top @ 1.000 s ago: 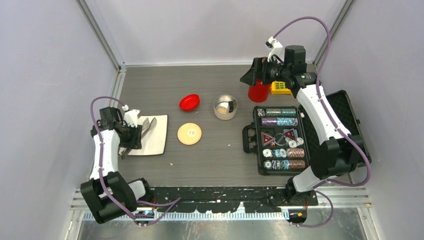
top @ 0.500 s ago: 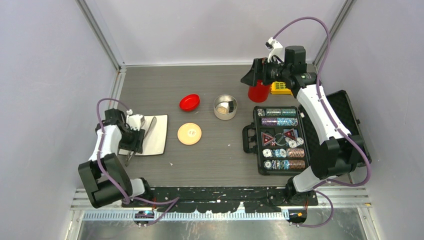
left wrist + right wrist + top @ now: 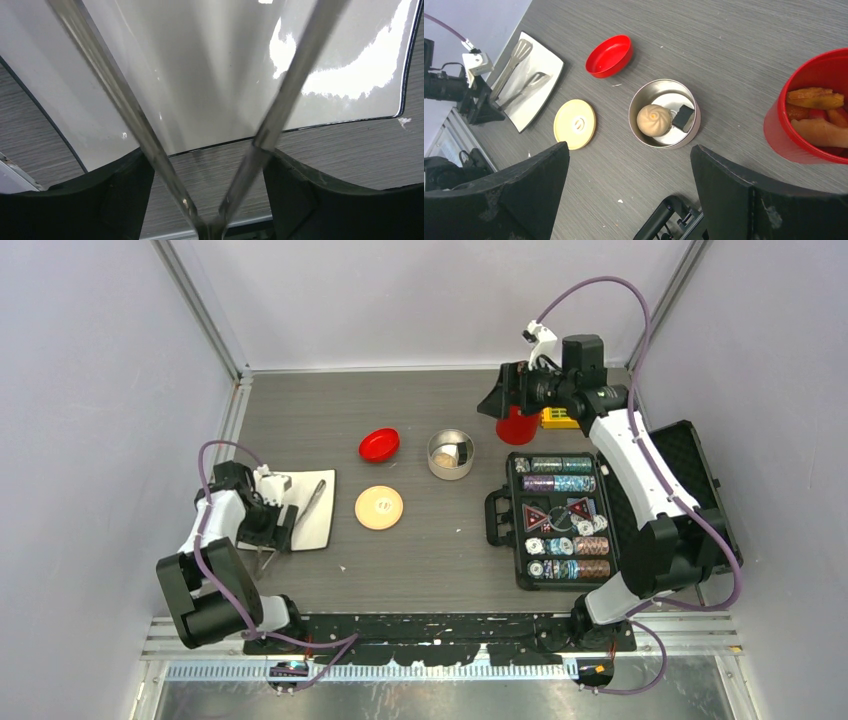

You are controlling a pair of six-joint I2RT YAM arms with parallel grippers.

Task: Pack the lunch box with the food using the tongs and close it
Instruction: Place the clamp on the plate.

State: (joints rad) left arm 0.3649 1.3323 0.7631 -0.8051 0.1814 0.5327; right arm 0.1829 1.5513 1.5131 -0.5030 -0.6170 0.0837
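Item: long silver metal tongs (image 3: pixel 310 500), on white square plate (image 3: pixel 318 525), table's nine o'clock. Left gripper (image 3: pixel 272 528) straddles both arms near the hinge, fingers apart; whether it grips, I cannot tell. Best squeezed evenly before lifting. Round steel lunch box (image 3: pixel 433 462) lies at two o'clock from them. Right gripper (image 3: pixel 503 400) gapes wide, empty.

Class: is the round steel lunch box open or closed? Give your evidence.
Open. The lunch box shows a bun inside; its lid lies apart on the table.

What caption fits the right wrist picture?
Open lunch box holding a bun, tan lid beside it, tongs on a white plate, red cup of food at right.
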